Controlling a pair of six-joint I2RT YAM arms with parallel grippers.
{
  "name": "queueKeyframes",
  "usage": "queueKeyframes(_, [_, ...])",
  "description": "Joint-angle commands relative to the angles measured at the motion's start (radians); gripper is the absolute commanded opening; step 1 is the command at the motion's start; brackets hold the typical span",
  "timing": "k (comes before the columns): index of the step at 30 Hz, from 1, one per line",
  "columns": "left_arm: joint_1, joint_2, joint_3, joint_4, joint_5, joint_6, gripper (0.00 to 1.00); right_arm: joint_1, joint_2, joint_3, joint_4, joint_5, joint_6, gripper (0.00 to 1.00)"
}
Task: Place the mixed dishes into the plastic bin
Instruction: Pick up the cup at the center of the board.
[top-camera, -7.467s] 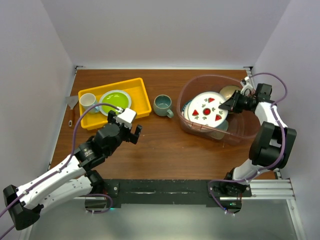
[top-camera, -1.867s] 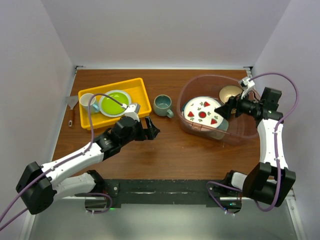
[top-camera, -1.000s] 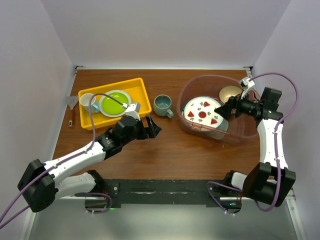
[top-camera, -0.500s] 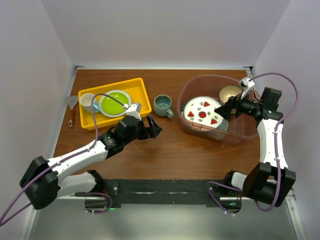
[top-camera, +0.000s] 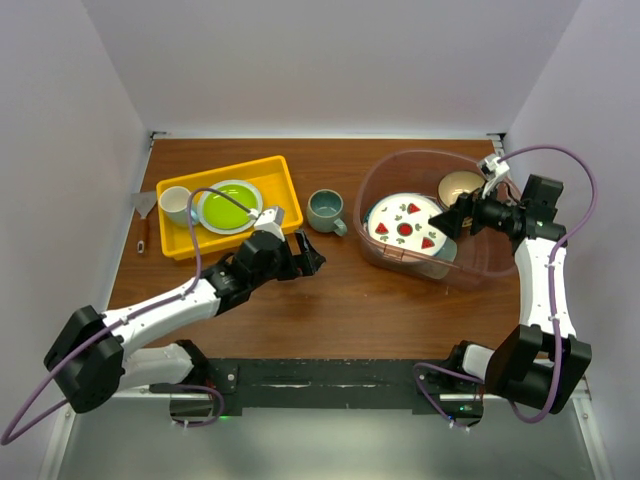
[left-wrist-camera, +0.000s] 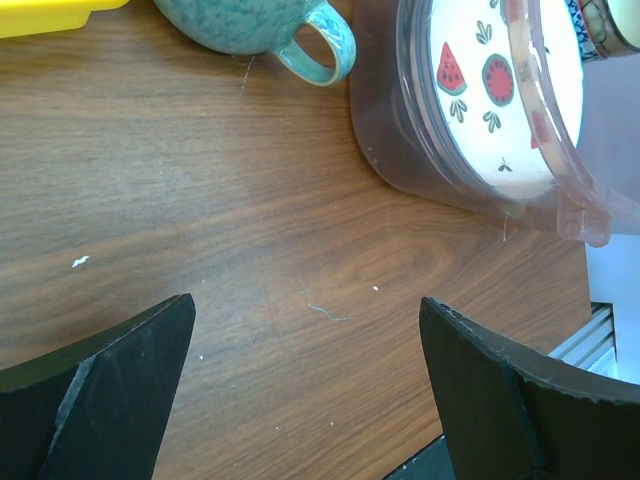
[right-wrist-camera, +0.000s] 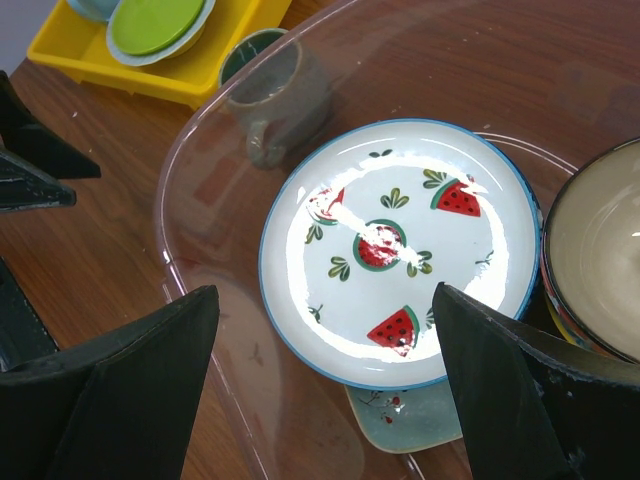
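One teal mug (top-camera: 326, 210): likely rigid, slick, chippable glazed ceramic; pinch wall at rim. Left gripper (top-camera: 312, 250) wide, empty, nearby; right gripper (top-camera: 450, 215) wide, empty, over plastic bin (top-camera: 362, 200).

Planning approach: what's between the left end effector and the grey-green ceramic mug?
Only bare brown wooden table separates left end effector and grey-green ceramic mug, per left wrist view.

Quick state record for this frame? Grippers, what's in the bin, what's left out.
left gripper: open, empty, above table, short of grey-green mug
right gripper: open, empty, over plastic bin
in bin: watermelon plate, tan bowl, mint-green tray under the plate
outside bin: grey-green mug, upright on table, untouched
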Motion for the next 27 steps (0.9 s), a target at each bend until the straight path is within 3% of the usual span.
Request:
queueKeyframes(1, [0.006,0.017,0.050,0.042,-0.015,-0.023,1.00,-0.005,-0.028,0.009,-0.001,-0.032,-0.023,0.92])
queueKeyframes(16, [0.006,0.065,0.090,0.023,-0.024,-0.061,1.00,-0.005,-0.028,0.011,-0.002,-0.034,-0.023,0.93])
queueKeyframes(27, [0.006,0.192,0.228,-0.094,-0.124,-0.127,0.99,-0.005,-0.028,0.011,-0.004,-0.038,-0.023,0.93])
